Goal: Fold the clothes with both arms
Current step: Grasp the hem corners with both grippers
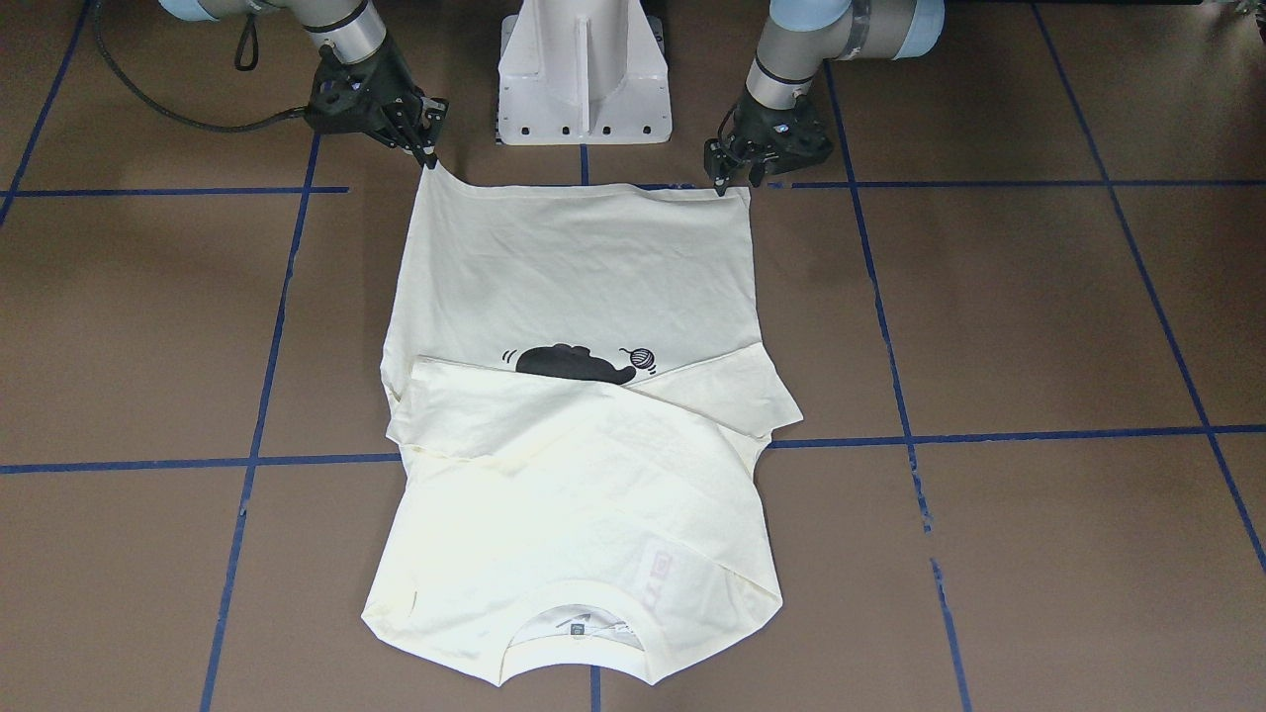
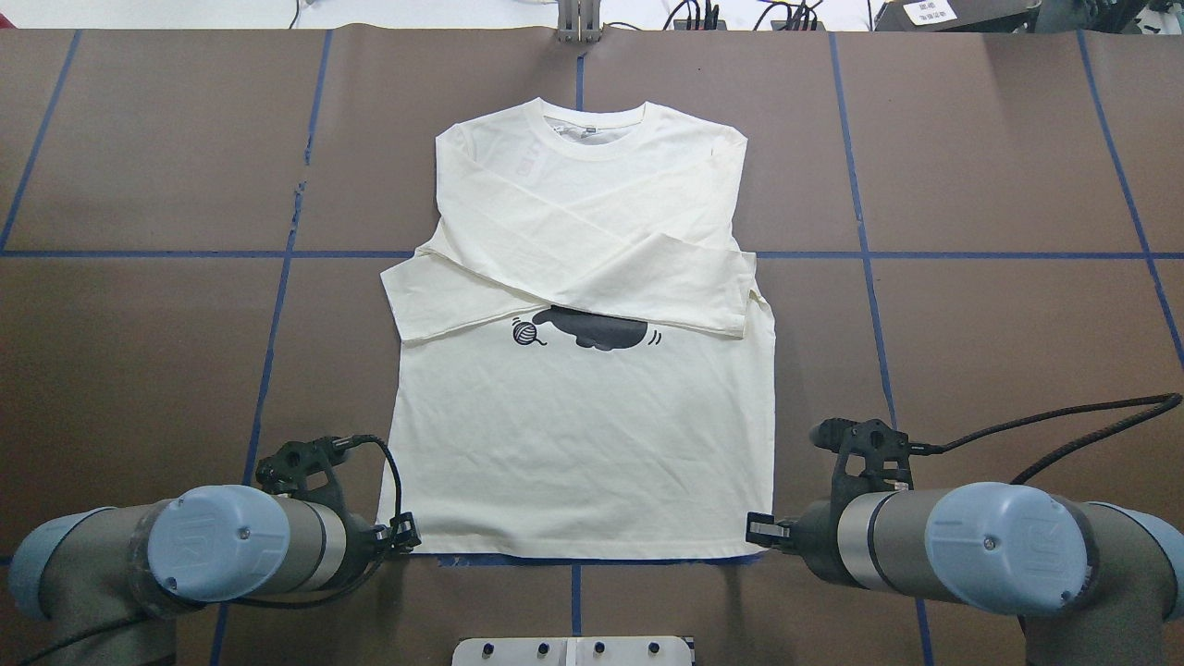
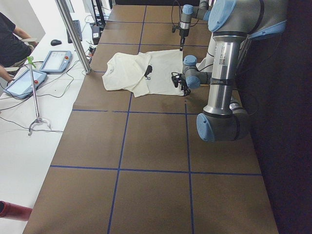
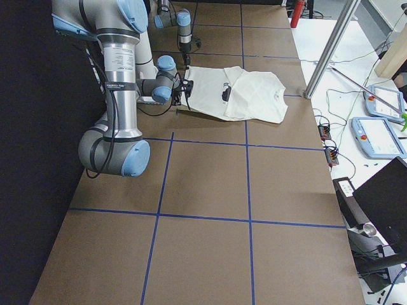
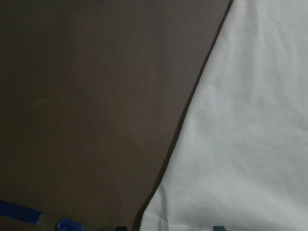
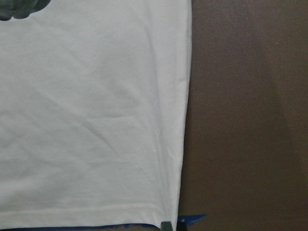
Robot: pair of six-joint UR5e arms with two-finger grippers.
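Observation:
The cream-white shirt [image 2: 583, 444] lies flat with its print side up. Both sleeves [image 2: 573, 268] are folded across the chest and half cover the black cat [image 1: 574, 363]. Its collar points away from the robot and its hem lies along the near tape line. My left gripper [image 1: 734, 181] stands open at one hem corner. In the left wrist view its two fingertips [image 5: 219, 228] sit apart, with that corner between them. My right gripper [image 1: 430, 158] is shut on the other hem corner, and the cloth there is drawn up into a small peak.
The white pedestal base [image 1: 584, 69] stands just behind the hem, between the arms. Blue tape lines [image 2: 277, 254] grid the brown table. A black cable [image 2: 1064, 416] trails from the right wrist. A side table with tablets [image 3: 53, 61] and a seated person [image 3: 9, 29] lies beyond the collar end.

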